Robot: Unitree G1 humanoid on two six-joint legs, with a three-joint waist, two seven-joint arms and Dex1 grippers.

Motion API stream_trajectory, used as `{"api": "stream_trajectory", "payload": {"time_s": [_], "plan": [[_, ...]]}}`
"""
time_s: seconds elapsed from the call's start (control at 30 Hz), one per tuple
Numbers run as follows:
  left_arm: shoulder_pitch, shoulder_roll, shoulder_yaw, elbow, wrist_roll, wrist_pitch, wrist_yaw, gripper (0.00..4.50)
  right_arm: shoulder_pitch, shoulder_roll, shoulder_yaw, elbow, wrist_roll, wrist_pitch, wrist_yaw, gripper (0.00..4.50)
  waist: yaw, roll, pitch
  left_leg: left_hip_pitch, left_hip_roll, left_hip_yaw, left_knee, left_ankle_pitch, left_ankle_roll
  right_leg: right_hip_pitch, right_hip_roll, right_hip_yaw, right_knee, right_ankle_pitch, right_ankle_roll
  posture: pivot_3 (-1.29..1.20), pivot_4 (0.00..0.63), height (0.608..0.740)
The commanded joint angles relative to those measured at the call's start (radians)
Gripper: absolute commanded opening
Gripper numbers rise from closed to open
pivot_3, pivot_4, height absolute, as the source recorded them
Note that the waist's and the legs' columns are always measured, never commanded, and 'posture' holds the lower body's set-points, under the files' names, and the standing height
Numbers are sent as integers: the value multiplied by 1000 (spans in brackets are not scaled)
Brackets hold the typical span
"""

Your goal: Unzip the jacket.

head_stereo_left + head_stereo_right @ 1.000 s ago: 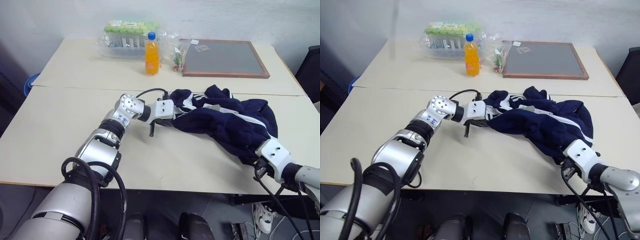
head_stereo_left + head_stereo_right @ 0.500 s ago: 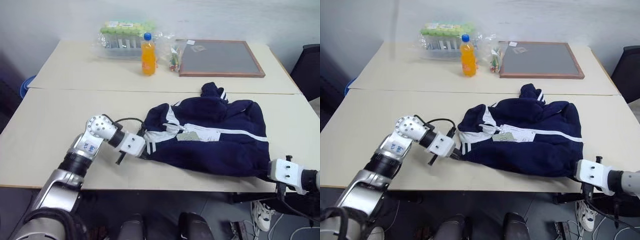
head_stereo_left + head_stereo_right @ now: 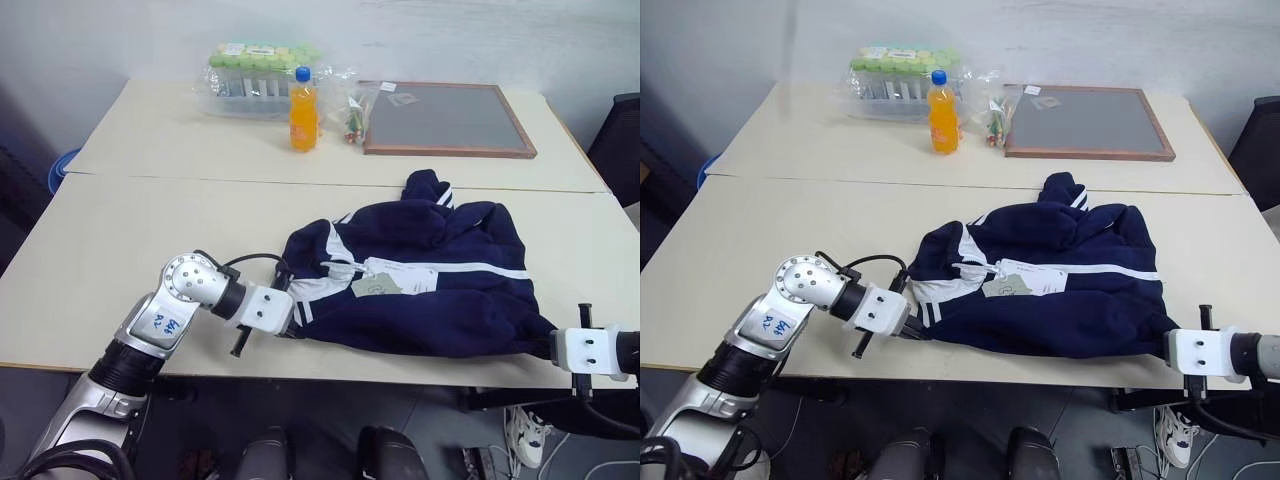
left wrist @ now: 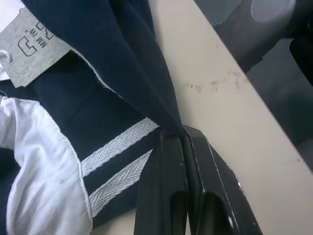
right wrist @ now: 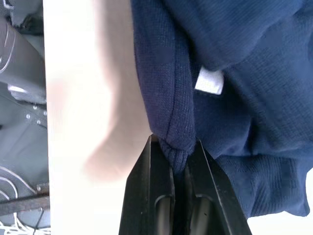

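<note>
You have the jacket (image 3: pixel 420 285) spread across the lower right of the worktop (image 3: pixel 120 240), with your left claw (image 4: pixel 183 142) pinched shut on its striped hem corner and your right claw (image 5: pixel 173 147) clamped on a navy fold at the opposite edge. From what shows, the zipper looks untouched, so I judge the unzipping itself is all ahead of you.

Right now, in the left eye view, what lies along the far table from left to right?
Wrapped pack of green-capped tubes → orange drink bottle → small clear bag of coloured items → wood-framed grey board.
</note>
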Motion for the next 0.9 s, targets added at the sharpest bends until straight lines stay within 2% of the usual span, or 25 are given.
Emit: {"api": "stream_trajectory", "payload": {"time_s": [0.03, 0.27, 0.3, 0.37, 0.4, 0.47, 0.53, 0.57, 0.6, 0.73, 0.77, 0.83, 0.9], "plan": [[23, 26, 3, -44, -9, 19, 18, 33, -3, -34, -2, 42, -8, -43, -4, 0, 0, 0, 0, 0, 0, 0, 0, 0, 0, 0, 0, 0, 0, 0, 0, 0, 150, 740], [40, 47, 4, -43, -4, 32, 44, 33, 17, -21, -5, 28, -14, -23, -48, 0, 1, 0, 0, 0, 0, 0, 0, 0, 0, 0, 0, 0, 0, 0, 0, 0, 150, 740], [37, 49, 3, -36, 1, 29, 49, 0, 23, -22, -6, 25, -11, -7, -51, 431, 1, 0, 0, 0, 0, 0, 0, 0, 0, 0, 0, 0, 0, 0, 0, 0, 150, 740], [34, 51, 2, -21, 2, 25, 53, 0, 40, -24, -12, 12, -4, 3, -57, 704, 1, 0, 0, 0, 0, 0, 0, 0, 0, 0, 0, 0, 0, 0, 0, 0, 150, 740], [34, 51, 3, -17, -1, 28, 55, 336, 54, -26, -19, 2, 4, 14, -57, 1139, 2, 0, 0, 0, 0, 0, 0, 0, 0, 0, 0, 0, 0, 0, 0, 0, 150, 740], [32, 48, 9, -17, -18, 46, 56, 603, 85, -33, -35, -19, 15, 24, -57, 1670, 4, 0, 0, 0, 0, 0, 0, 0, 0, 0, 0, 0, 0, 0, 0, 0, 150, 740], [35, 50, 15, -33, -43, 74, 50, 1064, 123, -43, -61, -47, 26, 39, -54, 2168, 6, 0, 0, 0, 0, -1, 0, 0, 0, 1, 0, -1, 0, 0, 0, 0, 150, 740], [37, 51, 16, -41, -52, 84, 46, 1474, 141, -51, -76, -61, 33, 48, -50, 2600, 7, 0, 0, 0, 0, -1, 0, 0, 0, 1, 0, -1, -1, 0, 0, 0, 150, 740], [39, 53, 17, -46, -61, 95, 41, 1605, 158, -58, -91, -76, 41, 56, -44, 2740, 7, 0, 0, 0, 0, -1, 0, 0, 0, 2, 0, -1, -1, 0, 0, 0, 150, 740], [50, 73, 34, -65, -103, 132, 28, 2745, 213, -84, -171, -173, 109, 170, -5, 3964, 4, 0, 0, 0, 0, -2, 0, 0, 0, 2, 0, -2, -1, 0, 0, 0, 150, 740], [52, 78, 41, -68, -113, 142, 29, 3139, 224, -88, -187, -197, 125, 203, 7, 4410, 4, 1, 0, 0, 0, -3, 0, 0, 0, 2, 0, -2, -1, 0, 0, 0, 150, 740], [23, 81, 85, -37, -156, 184, 31, 3615, 231, -100, -229, -278, 208, 339, 39, 4500, 2, 1, 0, 1, 0, -4, 0, 0, 0, 2, 0, -1, -1, 0, 0, 0, 150, 740], [-73, 69, 146, 69, -218, 251, 25, 3746, 211, -114, -252, -343, 281, 444, 59, 4500, 3, 1, 0, 1, 1, -4, 0, 0, 0, 2, 0, -1, -1, 0, 0, 0, 150, 740]]}}
